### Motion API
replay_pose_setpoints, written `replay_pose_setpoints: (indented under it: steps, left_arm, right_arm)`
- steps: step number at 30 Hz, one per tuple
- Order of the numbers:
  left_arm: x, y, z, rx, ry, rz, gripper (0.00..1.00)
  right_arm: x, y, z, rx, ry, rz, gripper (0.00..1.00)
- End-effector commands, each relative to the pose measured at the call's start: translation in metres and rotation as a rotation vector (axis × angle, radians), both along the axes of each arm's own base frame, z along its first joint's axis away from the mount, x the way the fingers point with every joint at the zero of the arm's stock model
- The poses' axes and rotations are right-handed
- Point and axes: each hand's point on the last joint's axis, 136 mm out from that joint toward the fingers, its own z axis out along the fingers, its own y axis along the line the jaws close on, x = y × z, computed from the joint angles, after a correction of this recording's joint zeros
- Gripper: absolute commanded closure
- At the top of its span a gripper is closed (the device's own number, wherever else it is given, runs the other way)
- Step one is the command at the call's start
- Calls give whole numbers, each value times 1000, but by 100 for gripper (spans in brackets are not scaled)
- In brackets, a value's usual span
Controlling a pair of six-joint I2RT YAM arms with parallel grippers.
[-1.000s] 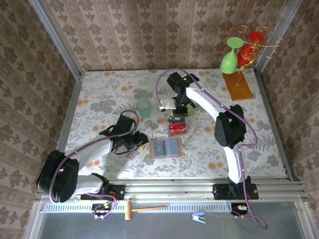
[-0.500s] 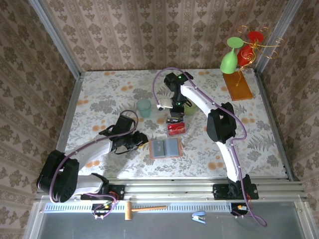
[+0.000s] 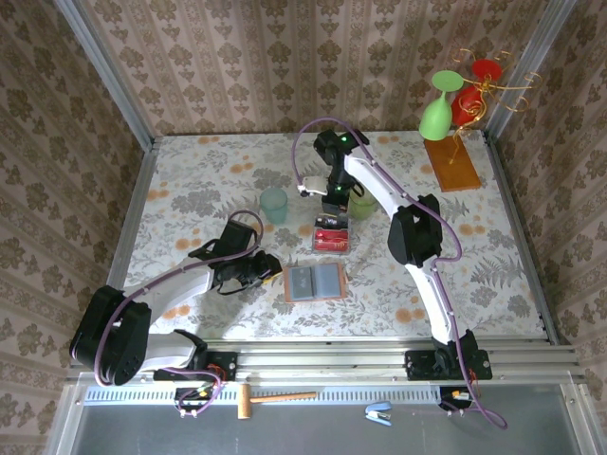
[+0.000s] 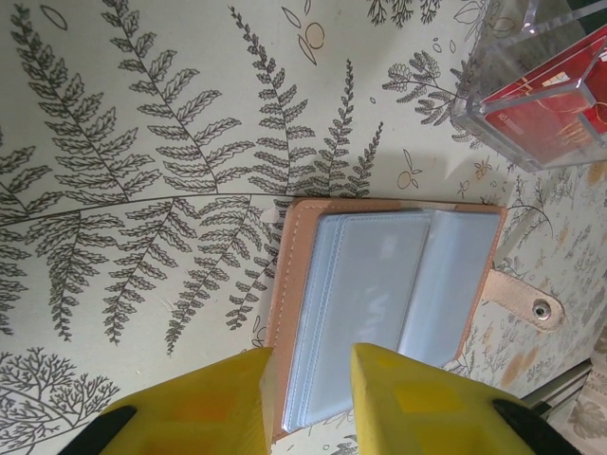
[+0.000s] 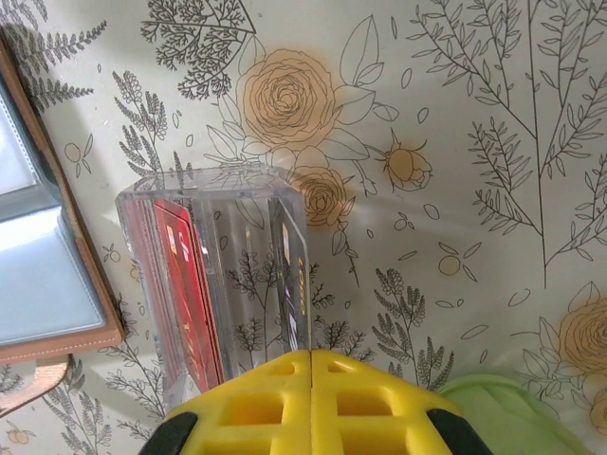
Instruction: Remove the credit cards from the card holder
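Note:
The card holder [image 3: 315, 282] lies open and flat, tan outside with grey-blue pockets [image 4: 389, 284]. My left gripper [image 3: 272, 268] [image 4: 313, 384] stands partly open at its left edge, fingertips straddling the tan rim and the pocket stack. Red credit cards [image 3: 332, 238] [image 5: 188, 294] [image 4: 555, 100] stand in a clear box [image 5: 204, 185]. A dark card [image 5: 289, 275] leans in another slot of that box. My right gripper [image 3: 334, 207] [image 5: 312, 356] is shut just beyond the box's far end. The dark card's lower end runs behind its fingertips.
A teal cup [image 3: 274, 204] stands left of the box and a green cup [image 3: 362, 204] [image 5: 512, 417] sits right beside my right gripper. A glass stand with a wooden base [image 3: 451, 163] holds green and red glasses at the back right.
My right gripper has drawn back from over the clear box toward the far side, still shut, and the whole box now shows. The left arm and the card holder have not moved.

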Motion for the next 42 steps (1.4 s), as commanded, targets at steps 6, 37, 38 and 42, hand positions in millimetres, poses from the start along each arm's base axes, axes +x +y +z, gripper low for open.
replay_pose_setpoints:
  steps: [6,37,38,42]
  left_arm:
    - [2,-1,-1,-15,1,-7,72]
    - [7,-12,-5,-24,6,-42,76]
    - [6,-13,-6,-24,8,-42,77]
    - [4,-17,-10,-26,14,-52,79]
  right_arm:
    - [-26,-6,-8,-24,125,51,100]
    - [-33,22,46,292,-176,-466,75]
    - [-37,23,45,309,-167,-504,75]
    - [-45,22,41,346,-121,-710,74]
